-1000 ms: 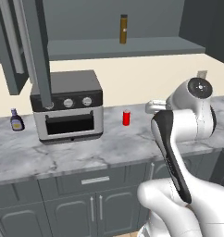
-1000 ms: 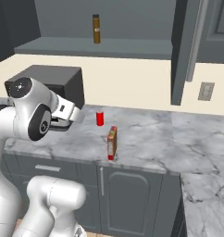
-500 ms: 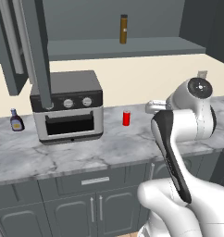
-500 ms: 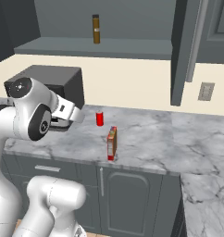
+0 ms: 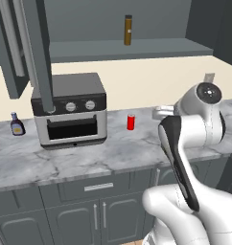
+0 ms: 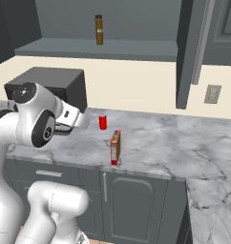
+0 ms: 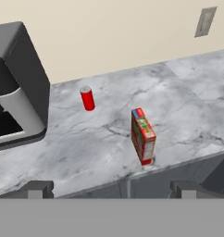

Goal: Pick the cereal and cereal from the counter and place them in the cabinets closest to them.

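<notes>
On the left of the marble table [image 7: 100, 139] stands a dark toaster oven [image 7: 16, 88], with a small dark bottle [image 5: 17, 125] further left by the wall. A red can [image 7: 87, 98] stands upright right of the oven. Further right, near the table's front edge, the red and green cereal [image 7: 143, 135] stands upright, apart from the can. The fingers [image 7: 111, 189] hang spread wide above it, holding nothing. An open cabinet [image 6: 136, 47] shelf above carries a brown bottle [image 6: 99, 30]
</notes>
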